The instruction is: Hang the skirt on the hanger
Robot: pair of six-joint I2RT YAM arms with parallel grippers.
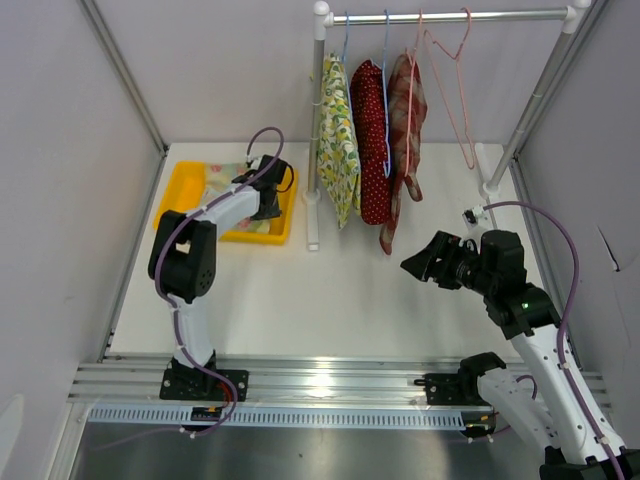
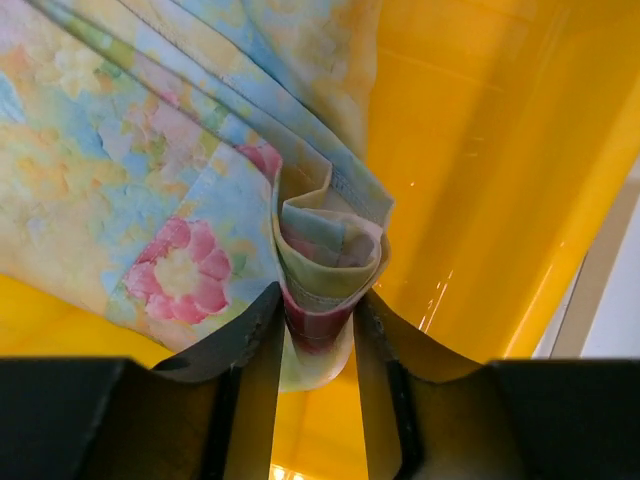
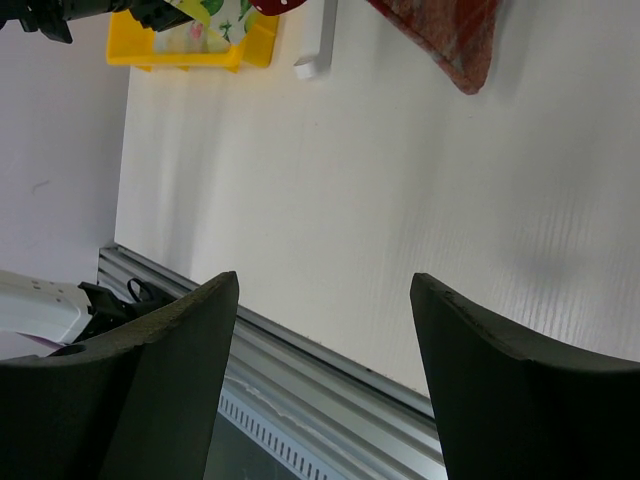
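Note:
The skirt (image 2: 150, 180), pastel floral cloth, lies crumpled in the yellow bin (image 1: 172, 208) at the back left. My left gripper (image 2: 320, 300) reaches down into the bin, and a bunched fold of the skirt is pinched between its two fingers, touching both. From above, the left gripper (image 1: 268, 203) sits over the bin's right half, on the skirt (image 1: 225, 180). An empty pink hanger (image 1: 455, 60) hangs at the right end of the rail. My right gripper (image 1: 415, 262) hovers open above the table's right side, its fingers (image 3: 180, 340) wide apart with nothing between them.
Three other garments hang on the rail (image 1: 450, 16): a yellow-green print (image 1: 338, 150), a red dotted one (image 1: 373, 140) and a red plaid one (image 1: 405, 150). The rack's white posts (image 1: 316, 130) stand beside the bin and at the back right. Grey walls close in both sides.

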